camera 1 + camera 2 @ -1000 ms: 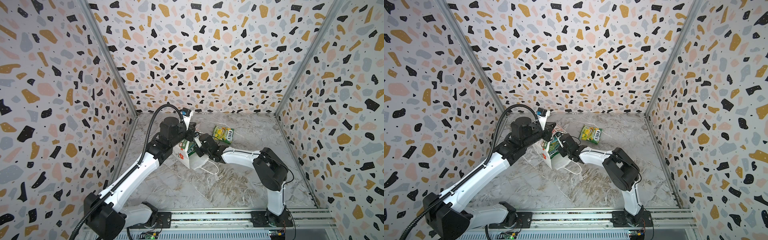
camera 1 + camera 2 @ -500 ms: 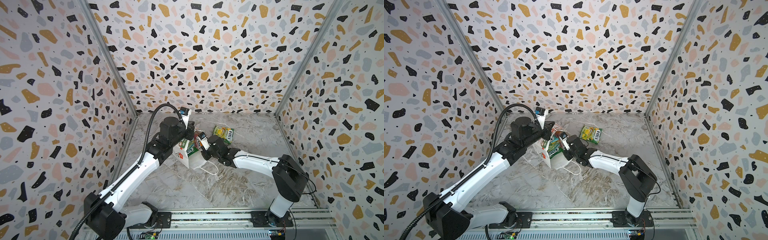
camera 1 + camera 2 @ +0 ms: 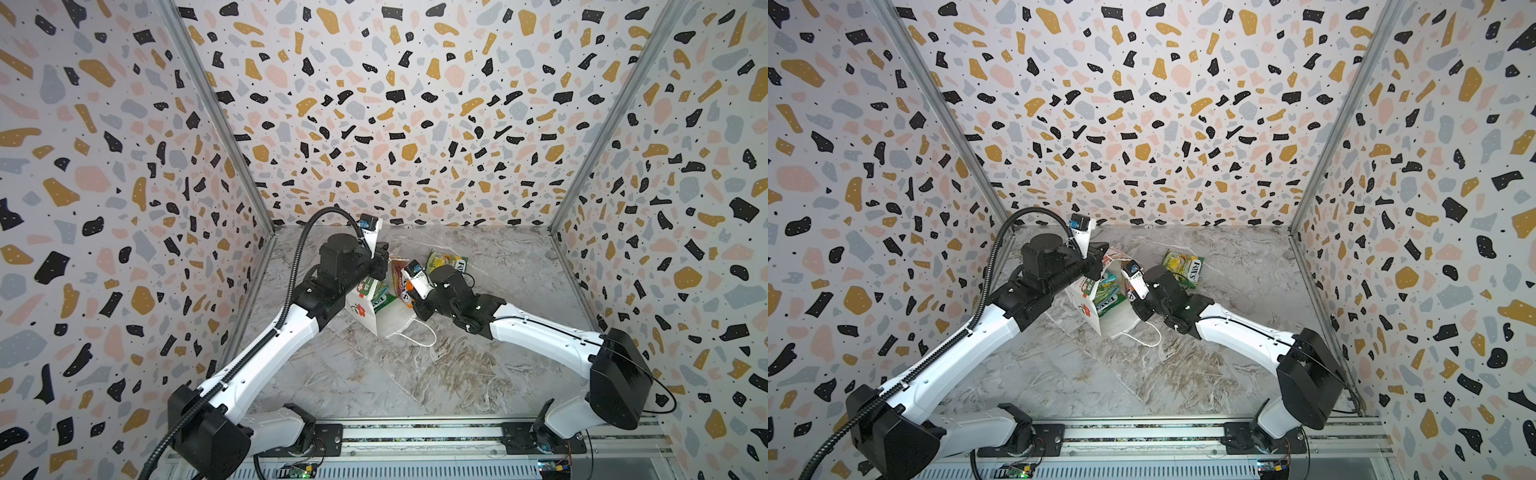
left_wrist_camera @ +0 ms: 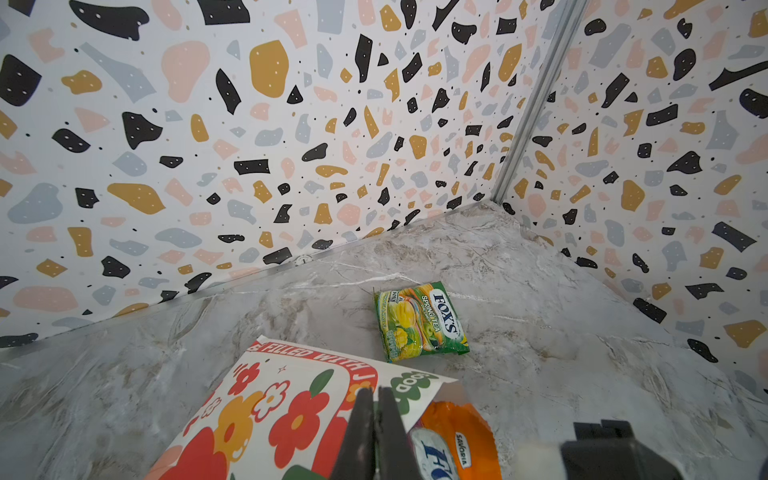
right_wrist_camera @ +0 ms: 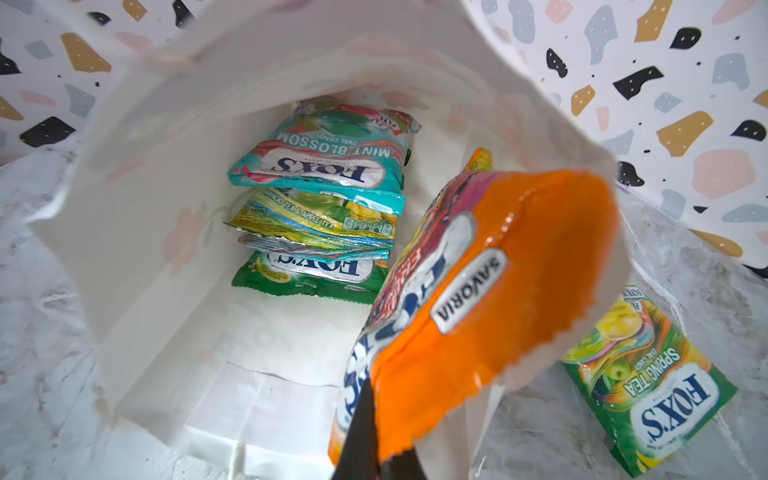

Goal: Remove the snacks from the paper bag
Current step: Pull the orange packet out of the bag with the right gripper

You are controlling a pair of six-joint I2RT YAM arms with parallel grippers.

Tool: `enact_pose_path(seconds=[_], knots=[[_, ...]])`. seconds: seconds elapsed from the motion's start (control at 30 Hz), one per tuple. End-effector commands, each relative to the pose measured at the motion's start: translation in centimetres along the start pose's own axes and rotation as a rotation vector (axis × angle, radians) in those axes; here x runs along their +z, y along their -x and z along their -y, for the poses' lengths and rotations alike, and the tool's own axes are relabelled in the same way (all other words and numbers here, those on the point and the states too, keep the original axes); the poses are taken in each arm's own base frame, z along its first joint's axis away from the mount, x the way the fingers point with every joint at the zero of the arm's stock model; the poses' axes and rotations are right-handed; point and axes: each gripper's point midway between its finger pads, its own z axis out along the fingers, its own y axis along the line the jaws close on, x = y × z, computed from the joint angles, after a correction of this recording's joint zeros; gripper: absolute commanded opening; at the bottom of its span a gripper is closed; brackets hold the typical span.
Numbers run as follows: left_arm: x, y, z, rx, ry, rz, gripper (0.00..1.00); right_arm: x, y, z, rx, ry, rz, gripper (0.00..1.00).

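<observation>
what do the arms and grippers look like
The left arm and right arm have white shells with black joint housings; a ribbed black hose runs along the left. The left gripper and right gripper have slim black fingers.

Both top views: high at front, angled down, whole counter [image 3: 374, 374] in shot. L wrist cam: low, close, facing back corner [image 4: 498, 195]. R wrist cam: v. close, looking into paper bag [image 5: 166, 291] mouth. Wrist views share green packet [image 4: 419, 322].

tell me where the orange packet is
In both top views the orange packet sits mid-table, pinched in the right hand at the mouth of the paper bag, with the green packet lying just behind.
</observation>
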Motion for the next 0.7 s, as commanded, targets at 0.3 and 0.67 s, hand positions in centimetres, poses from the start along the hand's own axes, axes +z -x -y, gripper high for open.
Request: enact_pose_path(seconds=[0.3, 0.67], knots=[[0.2, 1.1, 0.0, -0.001, 0.002, 0.052, 0.0, -7.9, 6.4, -1.3, -0.085, 0.059, 0.154, 0.0], [0.3, 0.9, 0.0, -0.002, 0.001, 0.048, 0.0, -13.3, 9.4, 0.6, -0.091, -0.045, 0.274, 0.0]])
